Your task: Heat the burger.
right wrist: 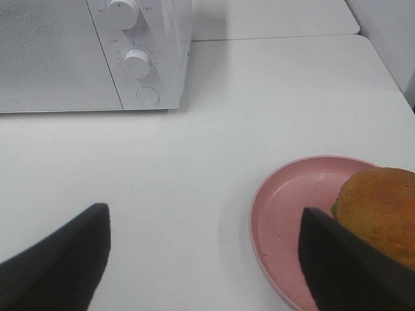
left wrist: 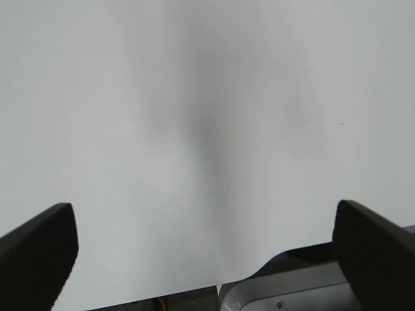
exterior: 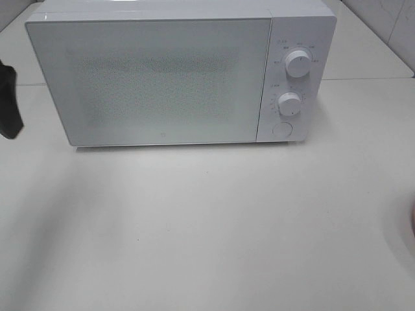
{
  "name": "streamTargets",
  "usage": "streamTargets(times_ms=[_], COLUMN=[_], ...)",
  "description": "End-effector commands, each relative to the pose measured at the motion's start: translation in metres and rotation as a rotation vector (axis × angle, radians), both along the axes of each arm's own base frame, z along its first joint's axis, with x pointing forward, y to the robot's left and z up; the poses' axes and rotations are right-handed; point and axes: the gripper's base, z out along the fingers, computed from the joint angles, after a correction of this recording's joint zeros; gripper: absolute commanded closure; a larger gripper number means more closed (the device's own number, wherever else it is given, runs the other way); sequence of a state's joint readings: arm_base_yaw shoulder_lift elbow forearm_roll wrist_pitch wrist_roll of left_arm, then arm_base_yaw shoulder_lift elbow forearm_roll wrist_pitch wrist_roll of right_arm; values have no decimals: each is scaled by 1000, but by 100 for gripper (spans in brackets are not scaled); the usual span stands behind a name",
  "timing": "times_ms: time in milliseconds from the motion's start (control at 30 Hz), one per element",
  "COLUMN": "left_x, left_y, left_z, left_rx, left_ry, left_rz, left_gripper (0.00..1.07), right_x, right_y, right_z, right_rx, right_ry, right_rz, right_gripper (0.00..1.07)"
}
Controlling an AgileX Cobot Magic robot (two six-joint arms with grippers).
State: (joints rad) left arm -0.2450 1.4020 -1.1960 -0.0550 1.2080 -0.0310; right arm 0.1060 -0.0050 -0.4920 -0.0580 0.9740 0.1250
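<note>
The burger (right wrist: 381, 206), with its golden-brown bun and a bit of green at the edge, sits on a pink plate (right wrist: 285, 214) in the right wrist view. My right gripper (right wrist: 201, 262) hangs open over the bare table beside the plate. One of its fingers (right wrist: 350, 269) overlaps the plate's rim and the burger in the picture, and nothing is between the jaws. My left gripper (left wrist: 207, 259) is wide open over white tabletop and holds nothing. In the exterior high view the burger is out of frame.
A white microwave (exterior: 162, 78) stands at the back with its door shut and two knobs (exterior: 298, 63) on its right panel. A black part of the left arm (exterior: 9, 103) shows at the left edge. A pink sliver of the plate (exterior: 412, 220) shows at the right edge.
</note>
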Motion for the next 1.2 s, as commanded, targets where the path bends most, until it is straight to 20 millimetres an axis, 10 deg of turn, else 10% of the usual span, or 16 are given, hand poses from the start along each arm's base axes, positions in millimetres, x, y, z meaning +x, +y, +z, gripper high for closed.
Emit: streamTargets(times_ms=[33, 333, 767, 1200], left_x=[-21, -59, -153, -209], left_y=[29, 52, 61, 66], left_z=[22, 34, -35, -38], left_rx=[-9, -15, 3, -23], left_ry=[5, -81, -211, -521], left_rz=[85, 168, 181, 185], left_gripper=[6, 6, 7, 7], right_x=[-4, -4, -4, -4], right_y=[0, 0, 0, 0], right_z=[0, 0, 0, 0], right_rx=[7, 7, 7, 7], right_ry=[-46, -46, -46, -46], right_rz=[-9, -9, -9, -9], right_gripper=[35, 35, 35, 36])
